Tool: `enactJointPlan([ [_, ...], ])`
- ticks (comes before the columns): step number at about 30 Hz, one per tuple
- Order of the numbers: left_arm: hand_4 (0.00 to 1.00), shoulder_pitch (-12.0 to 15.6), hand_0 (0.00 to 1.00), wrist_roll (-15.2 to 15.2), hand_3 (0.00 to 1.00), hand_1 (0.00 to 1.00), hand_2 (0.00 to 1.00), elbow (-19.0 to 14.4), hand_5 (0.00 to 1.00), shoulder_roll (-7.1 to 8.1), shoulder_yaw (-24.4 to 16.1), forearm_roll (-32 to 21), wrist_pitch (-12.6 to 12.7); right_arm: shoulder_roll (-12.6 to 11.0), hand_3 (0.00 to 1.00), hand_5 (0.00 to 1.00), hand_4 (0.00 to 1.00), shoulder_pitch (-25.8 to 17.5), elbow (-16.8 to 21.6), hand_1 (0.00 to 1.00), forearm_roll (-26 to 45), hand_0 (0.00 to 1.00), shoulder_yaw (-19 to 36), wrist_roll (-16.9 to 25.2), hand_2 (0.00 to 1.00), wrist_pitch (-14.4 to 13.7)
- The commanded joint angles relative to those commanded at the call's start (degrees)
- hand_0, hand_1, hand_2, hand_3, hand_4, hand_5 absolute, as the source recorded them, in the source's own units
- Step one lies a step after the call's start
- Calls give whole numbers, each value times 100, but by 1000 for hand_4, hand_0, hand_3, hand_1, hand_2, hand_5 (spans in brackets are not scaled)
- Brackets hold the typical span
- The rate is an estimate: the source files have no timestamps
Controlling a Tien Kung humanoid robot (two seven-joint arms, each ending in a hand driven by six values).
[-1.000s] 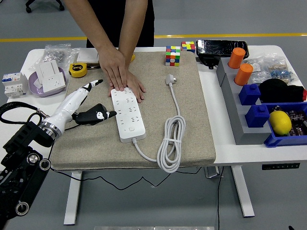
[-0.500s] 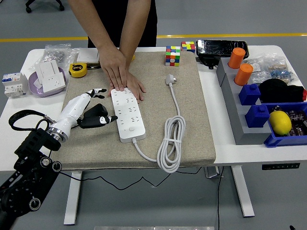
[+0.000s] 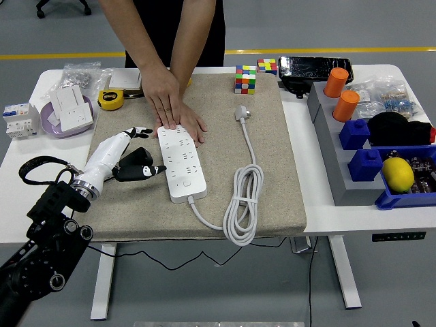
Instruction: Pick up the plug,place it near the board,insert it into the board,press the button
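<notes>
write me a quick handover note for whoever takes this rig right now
Left hand: on the mat beside the power strip, fingers relaxed, holding nothing. Right hand: out of view.
Person's hands press the strip's far end flat.
Plug lies untouched on the mat, its cable coiled near the front edge.
Done: nothing yet. Left: pick up plug, bring to strip, insert, press button.

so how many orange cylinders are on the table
2. Both stand on the grey tray at the table's right side: one orange cylinder at the far end, next to the black case, the other orange cylinder just nearer, beside a blue block. None looks hidden.
</notes>
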Motion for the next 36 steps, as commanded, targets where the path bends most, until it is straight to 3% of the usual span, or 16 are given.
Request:
enactJointPlan([
  [3,998,-45,861,5,905,915,907,122,409,-7,-21,51,-12,-1,891,998,998,-2,0,910,-2,947,6,-3,853,0],
  [4,998,-69,936,14,934,997,982,204,386,-10,-33,82,-35,-1,890,998,998,1,0,910,2,947,6,-1,853,-1],
  [15,998,-266,955,-1,926,981,937,877,350,-59,-139,358,41,5,890,998,998,26,0,910,35,946,-2,8,852,-1],
  [16,998,-273,916,-3,817,892,782,930,338,-64,-144,372,72,6,889,998,998,25,0,909,31,947,4,6,852,-2],
  [21,998,-283,916,-23,817,892,782,1070,338,-80,-189,431,208,10,889,998,998,21,0,909,20,947,24,4,852,-5],
  [22,998,-283,838,-21,755,807,686,1077,337,-80,-195,451,225,11,889,998,998,20,0,910,18,946,26,3,851,-5],
  [27,998,-293,838,21,755,807,686,1105,337,-86,-224,608,309,16,889,998,998,22,0,910,21,946,19,6,851,-3],
  [28,998,-293,779,33,739,742,642,1109,365,-87,-228,638,323,16,889,998,998,23,0,910,24,947,16,7,851,-2],
  [36,998,-320,748,63,709,713,616,1107,375,-112,-263,792,502,14,889,998,998,36,0,910,22,947,20,2,851,-3],
])
